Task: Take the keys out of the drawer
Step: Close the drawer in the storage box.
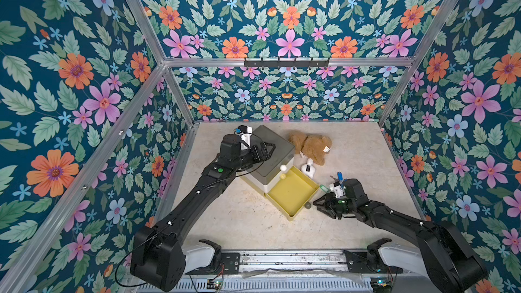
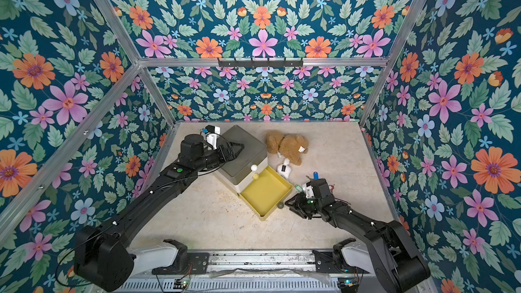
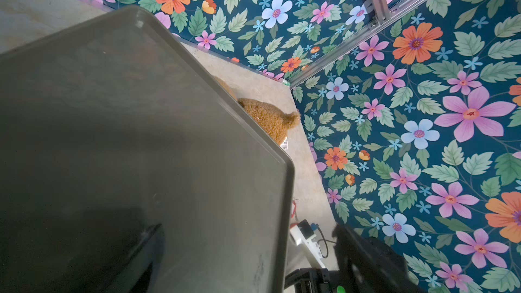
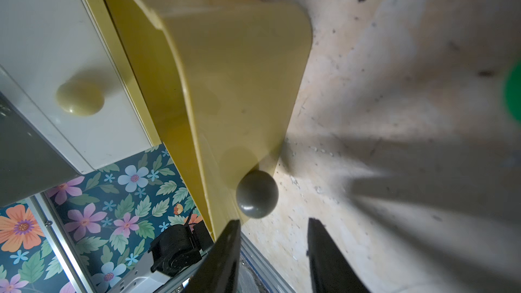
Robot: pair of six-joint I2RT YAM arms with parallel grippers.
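Nearby, blue-tagged key, teddy label unreadable

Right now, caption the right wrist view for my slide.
Right gripper, jaws open, just short of the grey knob on the yellow drawer.

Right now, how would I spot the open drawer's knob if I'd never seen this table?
Find the small chest of drawers on the table; its bottom drawer, bright yellow, is pulled open. On that drawer's front sits the knob, a ball. It is grey; the white knob and the pale yellow knob sit higher, on shut drawers.
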